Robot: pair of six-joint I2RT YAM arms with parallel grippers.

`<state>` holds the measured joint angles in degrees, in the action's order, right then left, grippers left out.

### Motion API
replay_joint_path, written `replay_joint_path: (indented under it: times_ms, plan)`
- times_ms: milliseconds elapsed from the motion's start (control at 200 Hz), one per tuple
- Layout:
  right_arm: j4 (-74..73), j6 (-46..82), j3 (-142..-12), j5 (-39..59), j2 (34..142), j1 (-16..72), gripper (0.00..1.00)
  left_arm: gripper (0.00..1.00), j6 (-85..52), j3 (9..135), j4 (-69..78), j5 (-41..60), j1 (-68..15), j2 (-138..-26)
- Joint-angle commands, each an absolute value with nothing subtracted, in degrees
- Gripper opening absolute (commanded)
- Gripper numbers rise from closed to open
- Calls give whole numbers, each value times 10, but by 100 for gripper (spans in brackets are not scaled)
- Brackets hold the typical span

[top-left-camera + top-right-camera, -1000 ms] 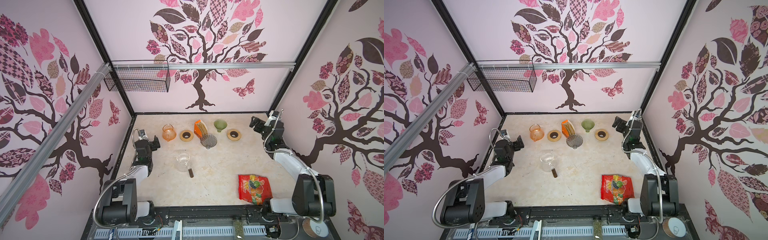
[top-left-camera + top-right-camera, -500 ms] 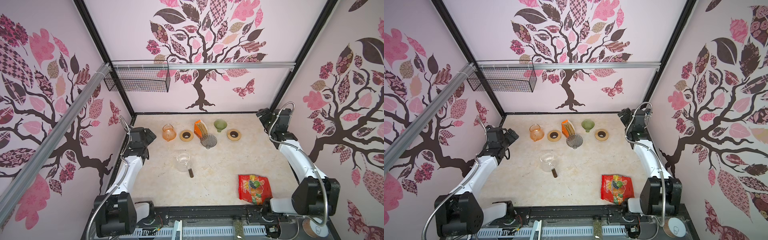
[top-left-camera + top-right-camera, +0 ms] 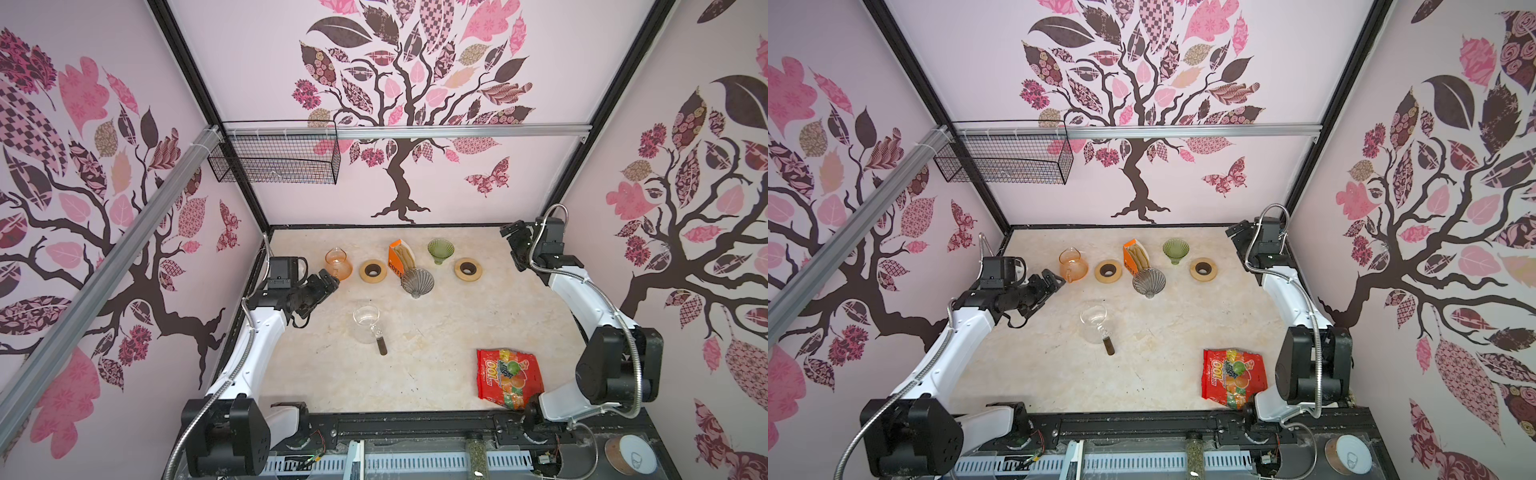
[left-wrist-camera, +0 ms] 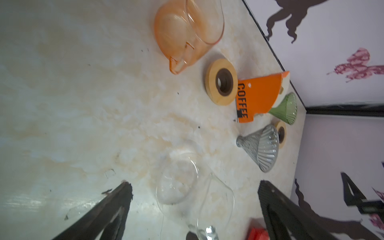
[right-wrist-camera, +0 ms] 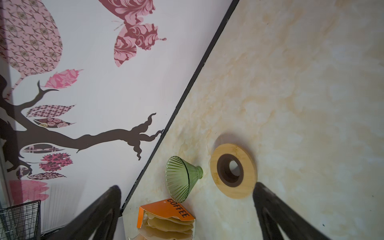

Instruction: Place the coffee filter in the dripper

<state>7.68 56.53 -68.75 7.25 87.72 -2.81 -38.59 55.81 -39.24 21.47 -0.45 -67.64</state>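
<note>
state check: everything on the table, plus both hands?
left hand: open, empty
right hand: open, empty
filter box: open, filters inside
green dripper: mouth up, empty
grey dripper: mouth up, empty
clear carafe: upright, empty
orange carafe: upright, empty
candy bag: lying flat

The orange jug (image 3: 338, 264) stands behind the clear jug (image 3: 365, 320), slightly left, while the candy bag (image 3: 508, 378) lies well apart, front-right of it.
</note>
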Motion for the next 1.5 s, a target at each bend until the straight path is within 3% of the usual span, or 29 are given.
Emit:
replay_joint_path:
  times_ms: [0,105,205,320,710,1100,1496]
  plan:
    - [64,547,-664,102,886,-27,100,98,-368,567,-476,311,-9,-653]
    - [42,526,-629,134,894,-27,100,98,-388,549,-442,362,-52,-638]
    - [14,516,-595,181,919,-26,100,98,-387,570,-469,324,-85,-640]
    - [11,486,-590,218,956,-26,100,98,-402,575,-507,273,-85,-650]
    - [-77,434,-573,312,1029,-31,100,98,-440,540,-496,303,-89,-620]
    - [-176,473,-566,334,1093,-33,95,98,-445,521,-478,342,-90,-625]
    - [-263,515,-580,355,1148,-48,90,98,-497,507,-492,308,-81,-624]
